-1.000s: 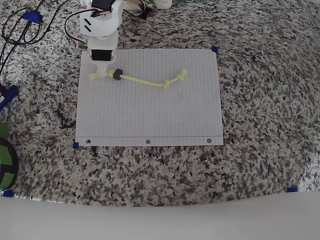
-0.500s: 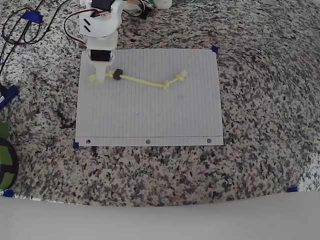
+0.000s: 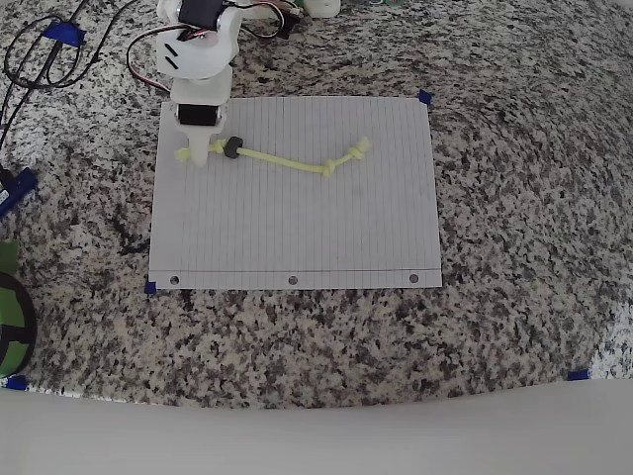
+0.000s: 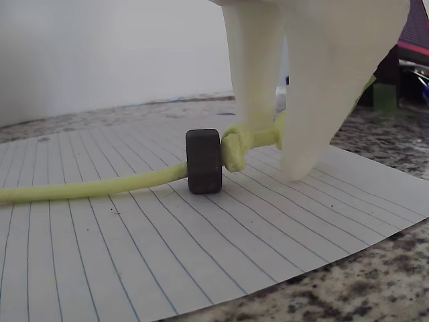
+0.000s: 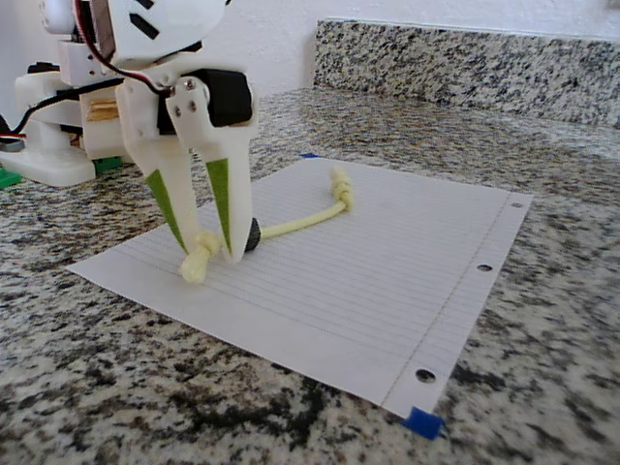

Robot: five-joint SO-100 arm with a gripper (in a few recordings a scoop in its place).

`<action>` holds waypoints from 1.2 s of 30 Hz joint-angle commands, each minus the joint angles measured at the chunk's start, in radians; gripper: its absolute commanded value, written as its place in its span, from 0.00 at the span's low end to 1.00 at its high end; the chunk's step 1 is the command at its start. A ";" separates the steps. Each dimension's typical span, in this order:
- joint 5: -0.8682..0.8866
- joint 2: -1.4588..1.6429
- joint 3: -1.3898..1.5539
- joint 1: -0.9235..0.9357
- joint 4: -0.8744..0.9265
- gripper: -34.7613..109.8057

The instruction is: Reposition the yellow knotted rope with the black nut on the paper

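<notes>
Granite counter (image 3: pixel 514 198) under the paper (image 3: pixel 297 228), my gripper (image 5: pixel 210 254) straddles the yellow knotted rope (image 3: pixel 287 162) just left of the black nut (image 3: pixel 233 149), fingers apart, not yet pinching.

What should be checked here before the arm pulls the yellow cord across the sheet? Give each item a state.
1. The gripper straddles the yellow knotted rope near its end knot, fingers down at the paper: ok.
2. Firm clamp on the cord: cannot tell; in the wrist view the fingers flank it, but contact is unclear.
3. The black nut sits on the cord beside the knot, just outside the fingers: ok.
4. Whole rope lies on the paper, far knot included: ok.
5. Paper corners held by blue tape: ok where visible.
6. Free path on the sheet for a drag: ok.
</notes>
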 commanded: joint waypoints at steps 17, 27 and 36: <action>-0.034 0.040 -0.028 0.020 0.009 0.24; -0.095 0.175 -0.028 0.095 0.018 0.24; -0.149 0.425 -0.038 0.195 0.023 0.24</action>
